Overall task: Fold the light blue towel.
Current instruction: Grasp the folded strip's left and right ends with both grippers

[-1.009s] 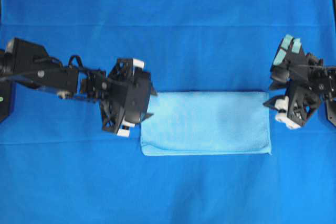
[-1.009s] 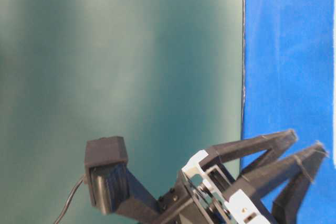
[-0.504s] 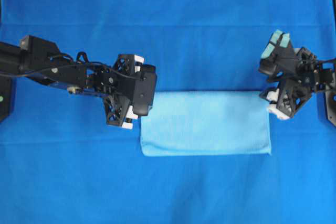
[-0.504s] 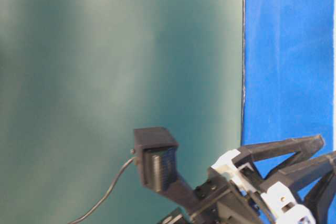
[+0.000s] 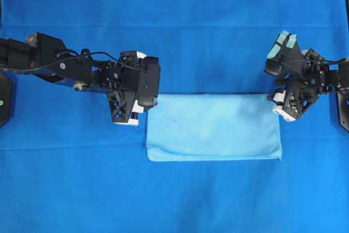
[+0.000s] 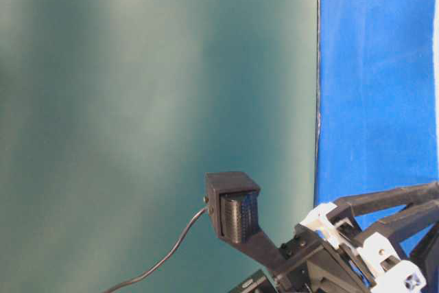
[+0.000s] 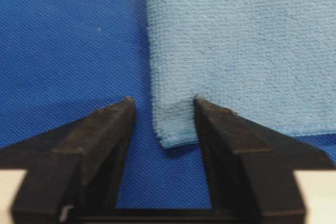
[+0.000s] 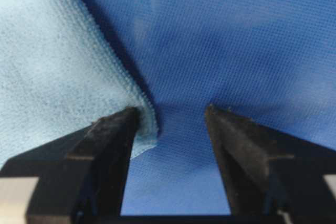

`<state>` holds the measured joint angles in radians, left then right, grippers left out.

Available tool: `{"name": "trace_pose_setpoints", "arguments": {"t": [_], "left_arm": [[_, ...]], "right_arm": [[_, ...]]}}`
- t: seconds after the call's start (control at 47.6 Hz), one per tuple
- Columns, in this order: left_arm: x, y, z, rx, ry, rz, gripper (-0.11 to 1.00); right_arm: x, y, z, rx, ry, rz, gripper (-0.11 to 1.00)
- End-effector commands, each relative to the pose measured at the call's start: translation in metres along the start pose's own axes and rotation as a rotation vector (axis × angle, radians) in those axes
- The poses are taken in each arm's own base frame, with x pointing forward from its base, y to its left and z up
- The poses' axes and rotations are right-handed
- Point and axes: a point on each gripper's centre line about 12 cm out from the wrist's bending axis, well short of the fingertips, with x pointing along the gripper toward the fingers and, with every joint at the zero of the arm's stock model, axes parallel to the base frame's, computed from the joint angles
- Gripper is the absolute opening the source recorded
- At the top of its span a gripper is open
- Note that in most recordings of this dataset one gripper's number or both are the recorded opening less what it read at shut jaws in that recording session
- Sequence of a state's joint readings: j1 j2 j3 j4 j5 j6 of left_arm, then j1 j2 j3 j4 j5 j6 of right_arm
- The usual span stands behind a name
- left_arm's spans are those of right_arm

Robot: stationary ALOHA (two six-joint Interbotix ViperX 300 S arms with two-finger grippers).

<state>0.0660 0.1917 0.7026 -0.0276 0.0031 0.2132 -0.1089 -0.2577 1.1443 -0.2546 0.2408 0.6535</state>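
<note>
Towel (image 5: 214, 127) corners — tools (image 7: 160, 109) (image 8: 172, 116) straddling, spread.

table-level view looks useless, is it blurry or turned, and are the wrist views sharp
Table-level view: soft, seemingly turned sideways, mostly flat green, no towel visible. Left wrist view: crisp weave on the light blue towel, fingertips sharp. Right wrist view: sharp too, dark shadow along the towel's lifted corner.

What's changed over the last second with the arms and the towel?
The left gripper turned and shifted to the light blue towel's far left corner; the right gripper moved in to its far right corner. Both have open jaws and hold nothing. The towel stayed flat and unfolded.
</note>
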Motion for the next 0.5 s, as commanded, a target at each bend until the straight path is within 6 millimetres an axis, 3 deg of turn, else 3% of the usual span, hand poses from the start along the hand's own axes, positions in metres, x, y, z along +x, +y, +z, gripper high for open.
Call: {"name": "trace_pose_setpoints", "arguments": {"t": [0.0, 0.105, 0.252, 0.483], "left_arm": [[0.0, 0.001, 0.001, -0.001, 0.002, 0.0, 0.37], [0.0, -0.002, 0.001, 0.013, 0.016, -0.008, 0.24], [-0.001, -0.006, 0.001, 0.02, 0.037, -0.018, 0.04], [-0.014, -0.004, 0.012, -0.009, 0.043, -0.021, 0.04]], "right_arm": [[0.0, 0.001, 0.003, 0.003, -0.011, 0.005, 0.57], [0.0, 0.001, 0.003, 0.0, -0.012, 0.006, 0.44], [-0.001, 0.001, 0.004, -0.003, -0.016, 0.009, 0.03], [-0.007, 0.004, 0.009, -0.004, -0.053, 0.027, 0.02]]}}
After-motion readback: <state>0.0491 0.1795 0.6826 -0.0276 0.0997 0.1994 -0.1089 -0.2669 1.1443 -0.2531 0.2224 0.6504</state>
